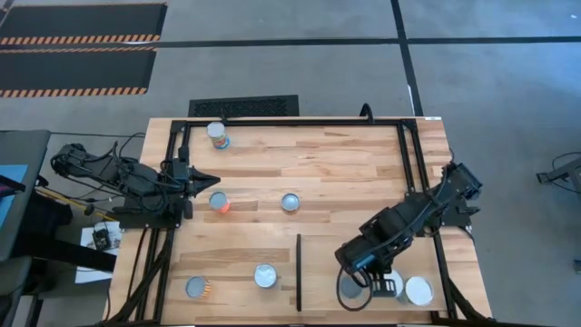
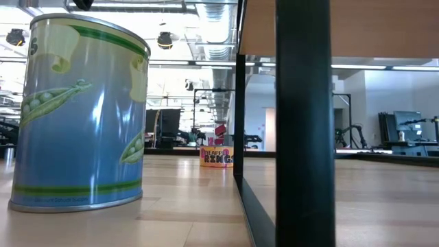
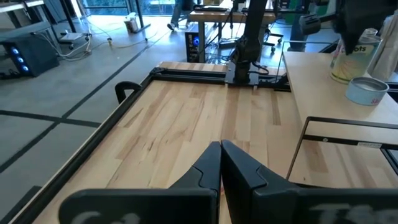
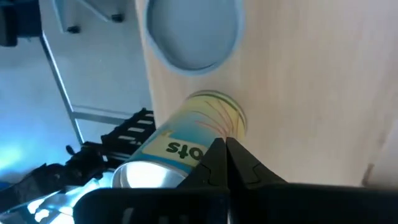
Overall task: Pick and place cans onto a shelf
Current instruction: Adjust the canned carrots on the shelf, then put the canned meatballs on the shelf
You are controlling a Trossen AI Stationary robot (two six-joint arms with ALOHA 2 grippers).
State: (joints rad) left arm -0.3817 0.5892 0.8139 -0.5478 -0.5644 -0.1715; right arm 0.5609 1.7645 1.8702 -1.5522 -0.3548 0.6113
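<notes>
Cans lie scattered: five on the open table left of the divider (image 1: 299, 271), three on the shelf (image 1: 454, 259) at the near right corner. On the table, one can (image 1: 217, 134) stands by the far rail, an orange can (image 1: 219, 202) and a silver-topped can (image 1: 290, 202) sit mid-table, and two more (image 1: 198, 289) (image 1: 266, 275) sit near the front edge, the latter just beside the divider. All tops are sealed.

The right gripper (image 1: 352, 265) hangs over the shelf cans; its fingers are pressed together, empty, with a yellow-labelled can (image 4: 186, 146) right ahead of them and a white-topped can (image 1: 418, 291) close to the front edge. The left gripper (image 1: 207, 178) waits at the table's left edge, fingers closed, empty. Bare wood lies wide between the mid-table cans and the shelf.
</notes>
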